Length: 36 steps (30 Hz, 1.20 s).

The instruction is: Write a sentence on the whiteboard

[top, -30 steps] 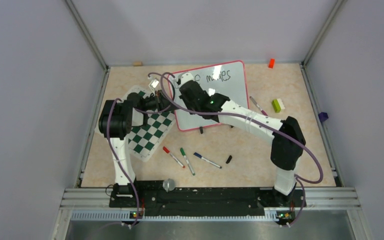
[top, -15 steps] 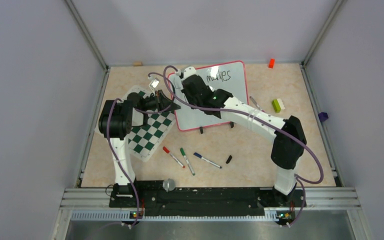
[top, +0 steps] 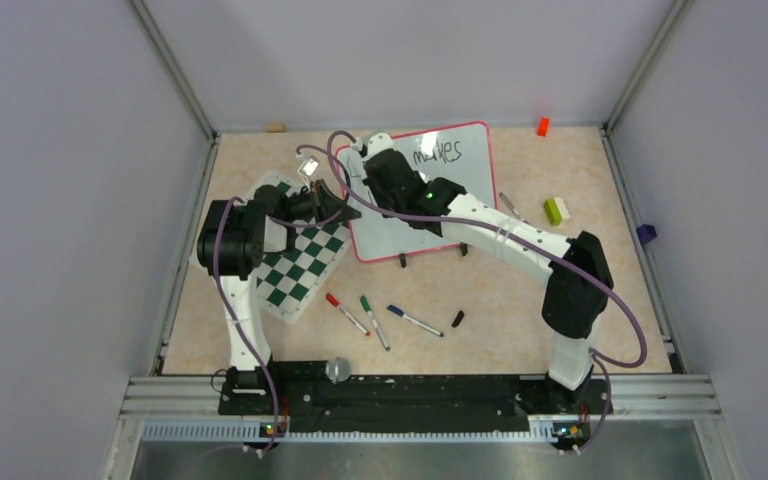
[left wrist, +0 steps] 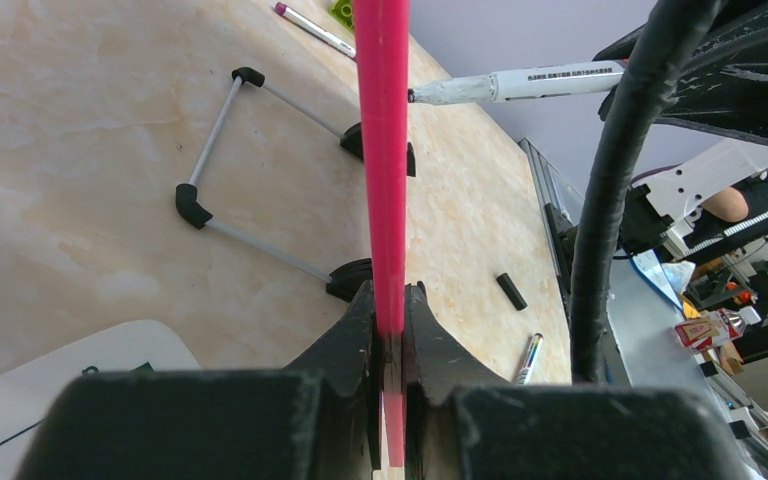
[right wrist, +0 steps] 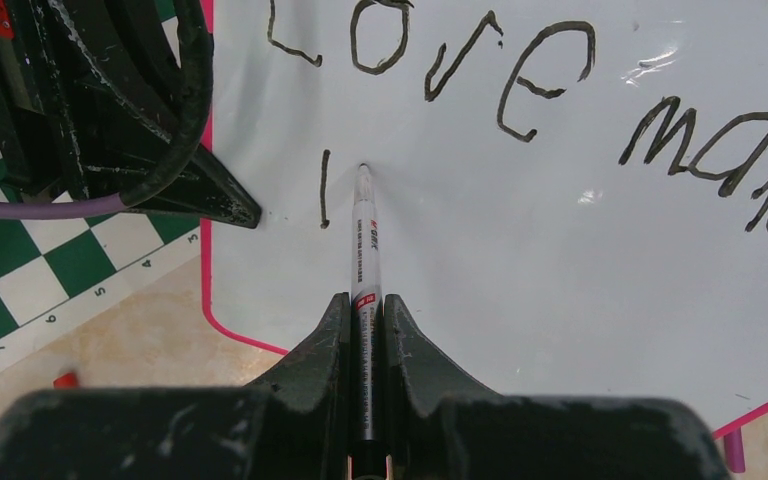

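Observation:
The whiteboard (top: 460, 180) with its red frame stands tilted at the back middle; it fills the right wrist view (right wrist: 560, 250). Its first line reads "Love make…" (right wrist: 440, 60), and one short stroke (right wrist: 324, 188) starts a second line. My right gripper (right wrist: 365, 305) is shut on a white marker (right wrist: 364, 240) whose tip touches the board just right of that stroke. My left gripper (left wrist: 388, 300) is shut on the board's red left edge (left wrist: 382, 150); it shows in the top view (top: 345, 212). The marker (left wrist: 520, 84) also shows in the left wrist view.
A green-and-white checkered mat (top: 295, 255) lies left of the board. Red (top: 346, 313), green (top: 374, 321) and blue (top: 415, 320) markers and a black cap (top: 457, 319) lie in front. A pink marker (top: 516, 211), a green block (top: 556, 209) and an orange block (top: 542, 126) are at the right.
My right arm has moved only slightly and is still over the board, covering the first word in the top view. The left arm has stayed on the board's edge.

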{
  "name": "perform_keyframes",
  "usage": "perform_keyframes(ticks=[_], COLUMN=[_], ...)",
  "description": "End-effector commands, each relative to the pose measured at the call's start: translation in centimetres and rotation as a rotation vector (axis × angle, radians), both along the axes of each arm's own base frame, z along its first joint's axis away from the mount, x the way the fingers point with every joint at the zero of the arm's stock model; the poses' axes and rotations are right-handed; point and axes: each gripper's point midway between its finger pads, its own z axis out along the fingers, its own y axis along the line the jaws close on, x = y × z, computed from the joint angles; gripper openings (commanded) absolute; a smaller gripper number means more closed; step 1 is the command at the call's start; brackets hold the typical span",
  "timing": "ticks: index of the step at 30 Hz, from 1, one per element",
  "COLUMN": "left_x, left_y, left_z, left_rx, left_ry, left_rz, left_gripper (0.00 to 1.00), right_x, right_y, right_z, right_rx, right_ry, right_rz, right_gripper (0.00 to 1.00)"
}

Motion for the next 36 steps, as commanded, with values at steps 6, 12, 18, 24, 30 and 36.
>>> perform_keyframes(ticks=[6,12,18,24,30,36], left_x=[-0.4,-0.5,-0.5,-0.5,-0.5,-0.6], left_y=[-0.1,-0.1,-0.2,-0.2,-0.2,-0.2], left_z=[1.7,1.8,1.8,1.7,1.7,1.7], left_rx=[0.016,0.016,0.016,0.017,0.016,0.017], left_ry=[-0.194,-0.196,-0.197,-0.197,-0.195,-0.196], left_rz=[-0.022,-0.025,-0.025,-0.025,-0.025,-0.026], left_gripper=[0.0,0.0,0.0,0.0,0.0,0.0], right_x=[0.6,0.3,0.8,0.3,0.0,0.7], right_y=[0.0,0.3,-0.6,-0.2,-0.2,-0.3], right_z=[2.3,2.2,2.5,2.5,2.9,2.2], right_rx=[0.049,0.06,0.04,0.058,0.079,0.047], right_ry=[-0.044,-0.034,-0.062,-0.043,-0.046,-0.045], right_rz=[-0.016,0.007,-0.049,-0.015,-0.003,-0.033], right_gripper=[0.0,0.0,0.0,0.0,0.0,0.0])
